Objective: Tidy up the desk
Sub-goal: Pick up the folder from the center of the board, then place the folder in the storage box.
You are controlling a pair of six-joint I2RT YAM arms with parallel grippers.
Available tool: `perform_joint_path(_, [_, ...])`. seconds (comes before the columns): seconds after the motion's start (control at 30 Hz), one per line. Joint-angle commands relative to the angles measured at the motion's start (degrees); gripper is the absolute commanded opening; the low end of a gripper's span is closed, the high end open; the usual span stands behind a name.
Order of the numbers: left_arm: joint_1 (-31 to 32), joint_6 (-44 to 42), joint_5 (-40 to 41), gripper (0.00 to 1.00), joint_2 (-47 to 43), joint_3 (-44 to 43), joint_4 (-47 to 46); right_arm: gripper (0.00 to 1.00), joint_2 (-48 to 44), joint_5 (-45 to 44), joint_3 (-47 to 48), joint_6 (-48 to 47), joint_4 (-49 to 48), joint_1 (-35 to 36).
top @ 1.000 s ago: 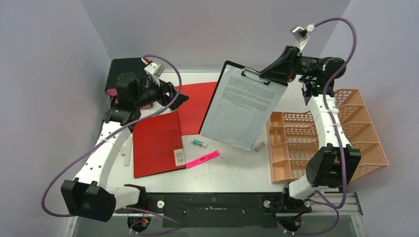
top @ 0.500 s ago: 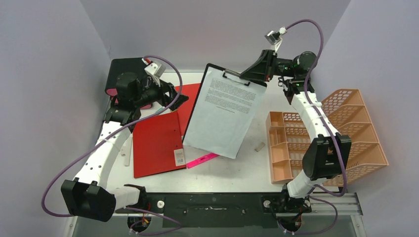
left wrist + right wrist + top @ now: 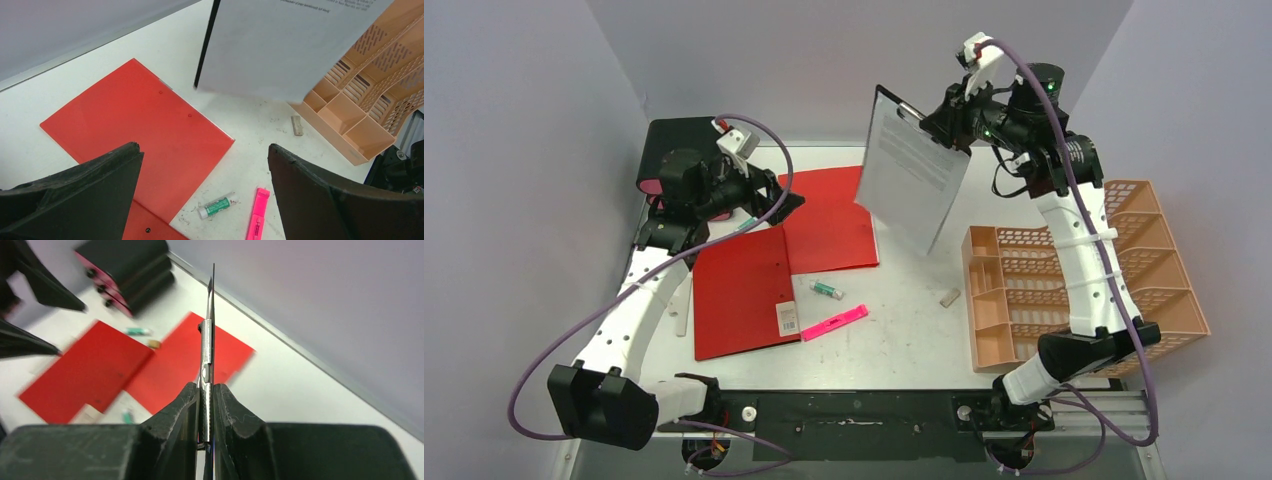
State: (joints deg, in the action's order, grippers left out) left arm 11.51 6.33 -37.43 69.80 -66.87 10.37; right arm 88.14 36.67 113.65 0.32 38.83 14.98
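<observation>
The white desk (image 3: pixel 904 330) holds an open red folder (image 3: pixel 774 260) (image 3: pixel 140 120), a green glue stick (image 3: pixel 826 289) (image 3: pixel 216 206), a pink highlighter (image 3: pixel 835 322) (image 3: pixel 257 212) and a small eraser (image 3: pixel 950 296). High above the desk's back middle, my right gripper (image 3: pixel 939 118) (image 3: pixel 206 387) is shut on the metal clip (image 3: pixel 206 360) of a black clipboard (image 3: pixel 914 180) with a printed sheet. The board hangs steeply tilted, clear of the desk. My left gripper (image 3: pixel 779 200) (image 3: pixel 203 149) hovers open over the folder with nothing between its fingers.
An orange perforated file rack (image 3: pixel 1074 280) (image 3: pixel 360 100) lies at the right side. A black drawer box with pink drawers (image 3: pixel 674 140) (image 3: pixel 127 267) stands at the back left. A thin white stick (image 3: pixel 680 310) lies near the left edge.
The right arm swung the clipboard left over the desk's middle, then toward the back, turning it steeper. The left arm has not moved.
</observation>
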Motion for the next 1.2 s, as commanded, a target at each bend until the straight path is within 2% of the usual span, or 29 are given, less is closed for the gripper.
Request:
perform_joint_path(0.0, [-0.44, -1.81, 0.7, 0.96, -2.03, -0.16, -0.67, 0.05, -2.49, -13.49, 5.11, -20.45, 12.76, 0.42])
perform_joint_path(0.27, [0.39, -4.65, -6.9, 0.96, -0.04, -4.02, -0.99, 0.05, -3.77, -16.92, 7.73, -35.05, 27.75, 0.4])
perform_joint_path(0.4, [3.21, -11.64, -11.91, 0.96, 5.21, -14.4, 5.08, 0.05, -4.92, -15.73, 9.11, -38.77, 31.71, 0.42])
perform_joint_path(0.5, [7.59, -18.35, -14.8, 0.96, 10.6, -23.63, 12.01, 0.05, -6.88, -12.3, 9.73, -41.6, 34.18, 0.41])
perform_joint_path(0.63, [13.25, -22.2, -14.18, 0.96, 19.15, -36.42, 18.6, 0.05, -9.65, -8.8, 9.96, -45.34, 36.62, 0.41])
perform_joint_path(0.73, [16.48, -23.13, -14.28, 0.96, 25.19, -46.57, 21.7, 0.05, -11.25, -9.47, 10.58, -46.63, 37.28, 0.36])
perform_joint_path(0.9, [19.82, -21.66, -18.15, 0.96, 33.71, -58.77, 23.85, 0.05, -12.75, -11.17, 9.2, -48.68, 38.77, 0.05])
perform_joint_path(1.0, [20.55, -19.56, -22.34, 0.96, 37.91, -63.04, 22.4, 0.05, -13.24, -12.49, 8.56, -49.82, 39.6, 0.05])
perform_joint_path(1.17, [22.33, -17.87, -24.25, 0.96, 44.18, -70.03, 20.54, 0.05, -13.6, -15.8, 7.29, -51.22, 39.86, -0.04])
